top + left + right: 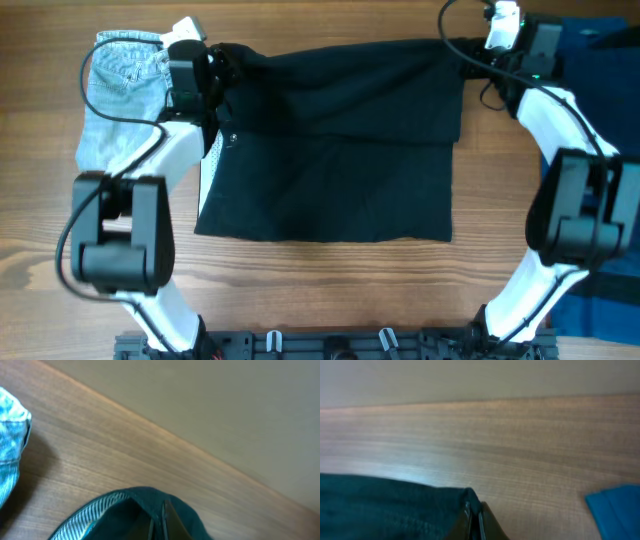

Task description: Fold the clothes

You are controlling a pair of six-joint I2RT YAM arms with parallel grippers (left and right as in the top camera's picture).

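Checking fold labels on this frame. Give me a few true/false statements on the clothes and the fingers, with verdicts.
1. The left fingers and right fingers are each shut on the black shorts. True.
2. The jeans lie on the right arm's side. False: they lie beside the left arm, at the far left of the table.
3. The shorts lie flat in a single layer. False: the far part is doubled over the near part, and its edge runs across the middle.
4. A blue cloth lies past the right arm. True.
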